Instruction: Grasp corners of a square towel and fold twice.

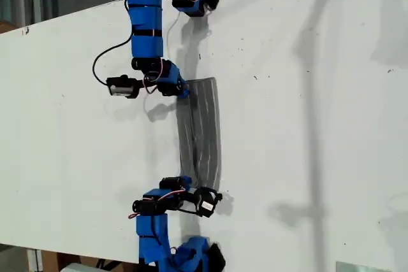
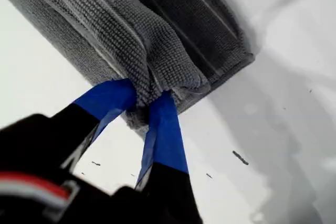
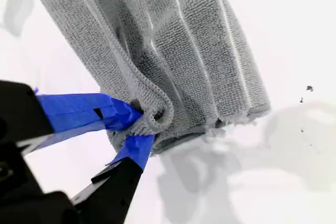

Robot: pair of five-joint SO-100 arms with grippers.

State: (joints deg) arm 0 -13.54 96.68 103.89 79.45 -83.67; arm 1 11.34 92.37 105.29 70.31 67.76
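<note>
Both grippers, first (image 2: 144, 106) & second (image 3: 142, 127), were pinched shut on towel (image 1: 201, 128) corners; best lifted level, carried across w/ even tension.

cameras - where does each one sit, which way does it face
Exterior view: high over the white table, looking down; both blue arms and the grey striped square towel show.
First wrist view: on my first claw, looking along its blue-taped fingers pinching a towel corner.
Second wrist view: on my second claw, likewise pinching a corner.
All three share the towel.
</note>
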